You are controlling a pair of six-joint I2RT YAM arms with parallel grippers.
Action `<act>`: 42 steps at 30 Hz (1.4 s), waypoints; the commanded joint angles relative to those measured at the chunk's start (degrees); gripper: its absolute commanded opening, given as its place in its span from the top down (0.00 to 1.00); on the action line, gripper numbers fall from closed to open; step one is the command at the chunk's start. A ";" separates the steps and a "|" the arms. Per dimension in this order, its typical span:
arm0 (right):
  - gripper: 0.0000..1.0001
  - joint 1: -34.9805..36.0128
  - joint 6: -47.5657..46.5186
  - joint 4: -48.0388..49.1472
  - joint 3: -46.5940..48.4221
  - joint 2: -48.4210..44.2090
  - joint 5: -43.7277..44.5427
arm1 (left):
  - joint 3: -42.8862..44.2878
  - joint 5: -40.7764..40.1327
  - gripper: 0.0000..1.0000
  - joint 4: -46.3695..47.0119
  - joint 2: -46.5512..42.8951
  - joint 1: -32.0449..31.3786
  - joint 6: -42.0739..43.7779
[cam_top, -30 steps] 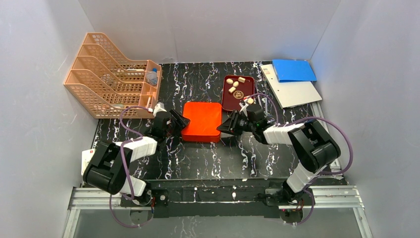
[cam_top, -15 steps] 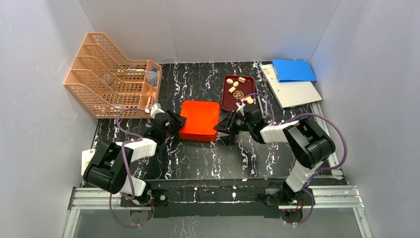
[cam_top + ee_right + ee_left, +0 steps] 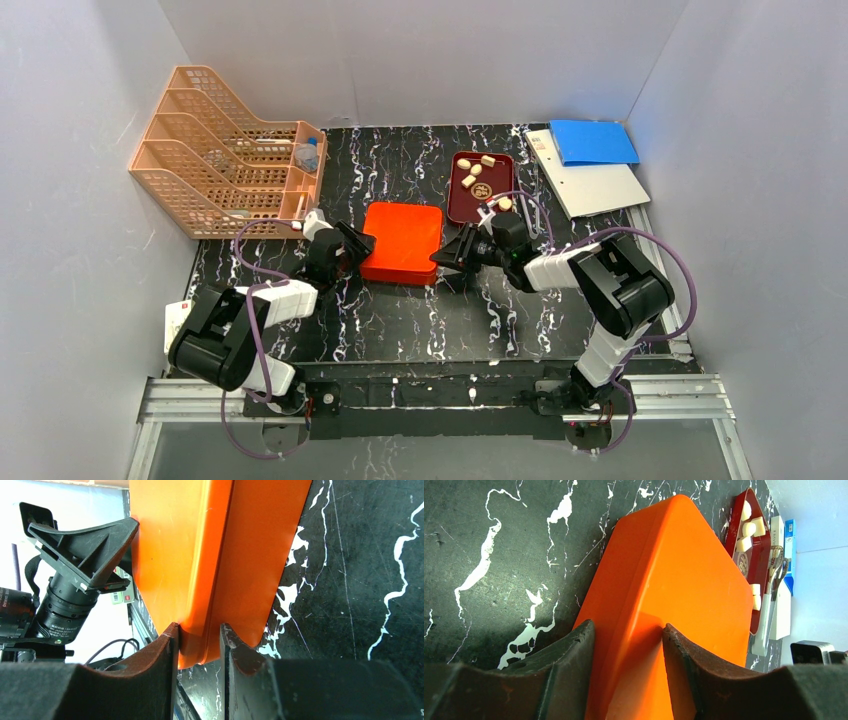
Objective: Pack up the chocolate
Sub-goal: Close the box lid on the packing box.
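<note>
The orange-red box [image 3: 403, 242] lies closed in the middle of the table. My left gripper [image 3: 358, 248] is shut on its left edge, one finger on the lid and one against the side [image 3: 626, 630]. From the other side my right gripper [image 3: 445, 255] clamps the box's right rim [image 3: 199, 632]. Several pale chocolate pieces [image 3: 470, 178] lie in the dark red tray [image 3: 455, 205] just behind the box. In the left wrist view they show at the far right [image 3: 749, 527]. The box's inside is hidden.
A peach wire file organiser [image 3: 225, 150] stands at the back left. A blue folder [image 3: 592, 142] and white sheets [image 3: 595, 188] lie at the back right. A white tool [image 3: 492, 208] rests by the tray's near corner. A white card [image 3: 178, 320] lies beside the left arm's base.
The left jaws have narrowed onto the box's edge. Box and both grippers have shifted slightly to the left and toward the back.
</note>
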 commanded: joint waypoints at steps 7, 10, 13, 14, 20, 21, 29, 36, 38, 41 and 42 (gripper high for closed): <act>0.99 5.53 -2.34 -15.93 -5.65 7.18 4.94 | -2.54 15.10 1.00 -9.90 2.39 -7.61 -2.41; 0.99 5.56 -1.48 -14.28 -6.63 7.50 4.51 | -3.00 14.49 1.00 -9.44 2.64 -8.47 -2.85; 0.99 5.59 -0.71 -12.65 -7.96 8.12 4.16 | -3.60 13.89 1.00 -8.82 2.90 -9.08 -3.41; 0.99 5.57 -0.59 -12.42 -8.23 8.21 4.12 | -3.86 13.64 1.00 -8.57 2.90 -9.24 -3.72; 0.99 5.53 0.43 -9.62 -9.06 9.58 2.97 | -5.05 13.28 1.00 -6.32 4.39 -10.02 -4.87; 0.99 5.54 0.35 -9.45 -8.88 10.13 2.84 | -5.15 13.50 1.00 -5.84 4.88 -10.02 -4.93; 0.99 5.09 -2.42 -11.64 -8.48 6.49 3.46 | -1.26 12.59 0.93 -13.22 1.98 -10.02 -1.06; 0.47 4.59 -5.82 -15.70 -6.42 2.00 4.16 | 1.22 12.06 0.57 -15.72 0.55 -10.02 0.90; 0.34 4.50 -6.58 -16.56 -5.79 1.34 4.27 | 1.51 11.96 0.51 -16.17 0.48 -10.02 1.15; 0.27 4.33 -7.45 -17.35 -5.00 0.90 3.87 | 2.05 11.88 0.47 -16.77 0.08 -10.02 1.58; 0.27 4.20 -7.60 -17.67 -4.77 0.79 3.84 | 2.19 11.79 0.46 -17.22 -0.03 -10.02 1.70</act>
